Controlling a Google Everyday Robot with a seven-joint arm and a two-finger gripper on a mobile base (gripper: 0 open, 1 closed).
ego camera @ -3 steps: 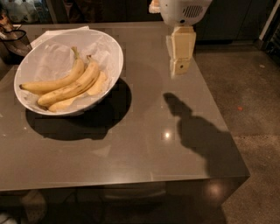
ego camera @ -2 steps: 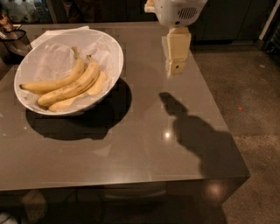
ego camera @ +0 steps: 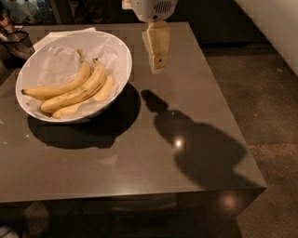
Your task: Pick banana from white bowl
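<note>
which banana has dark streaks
The thick middle banana, between the slimmer upper one and paler lower one; the pincer hangs right of the white bowl.

- White bowl (ego camera: 125, 55), upper left of the frame: glossy, smooth, hard-looking rim and wall.
- Paper (ego camera: 56, 65) lining inside it: white, matt, crinkled.
- Banana (ego camera: 77, 92) on the paper: smooth yellow peel with a dull sheen, thin dark brown streaks along the side.
- Table (ego camera: 116, 162): smooth grey-brown top, polished enough to glint and mirror faintly.
- Gripper (ego camera: 157, 66), top centre of the frame, above the table: cream, matt, plastic-looking.
- Housing (ego camera: 146, 8) above the gripper: white, smooth, with a fine grille.
- Floor (ego camera: 274, 107), right side of the frame: speckled, matt, rough-looking.
</note>
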